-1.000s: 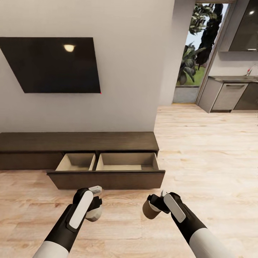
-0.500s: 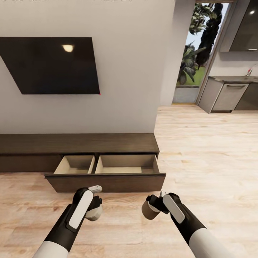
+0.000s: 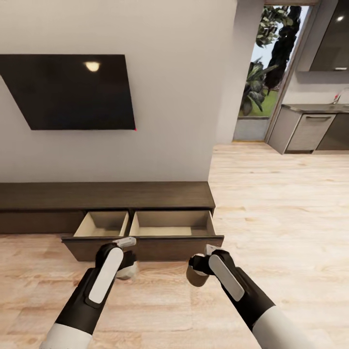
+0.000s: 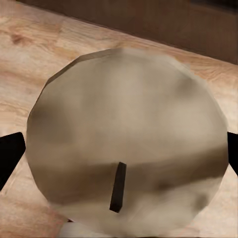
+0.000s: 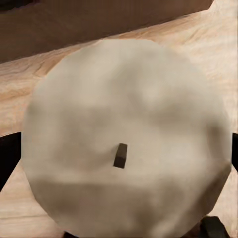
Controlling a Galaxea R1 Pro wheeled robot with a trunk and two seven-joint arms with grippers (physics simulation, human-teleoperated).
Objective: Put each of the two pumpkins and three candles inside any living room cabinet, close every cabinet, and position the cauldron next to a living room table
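Observation:
The long dark brown cabinet [image 3: 106,194] stands against the wall with two tan-lined drawers pulled out, a narrow one [image 3: 101,224] and a wider one [image 3: 170,223]. Both look empty. My left gripper [image 3: 127,265] is shut on a cream-white candle [image 3: 127,273], just in front of the drawer front [image 3: 160,247]. The right gripper [image 3: 198,269] is shut on a brown candle [image 3: 194,279], a little short of that front. In the left wrist view the candle top [image 4: 124,129] shows its dark wick, and so does the candle top [image 5: 129,124] in the right wrist view. No pumpkin or cauldron is in view.
A black TV [image 3: 68,92] hangs on the pale wall above the cabinet. To the right, light plank floor [image 3: 281,218] runs toward a glazed door [image 3: 259,82] and the grey kitchen units [image 3: 310,131].
Both arms have moved forward with their candles, closer to the open drawer front. The view has shifted slightly toward the cabinet.

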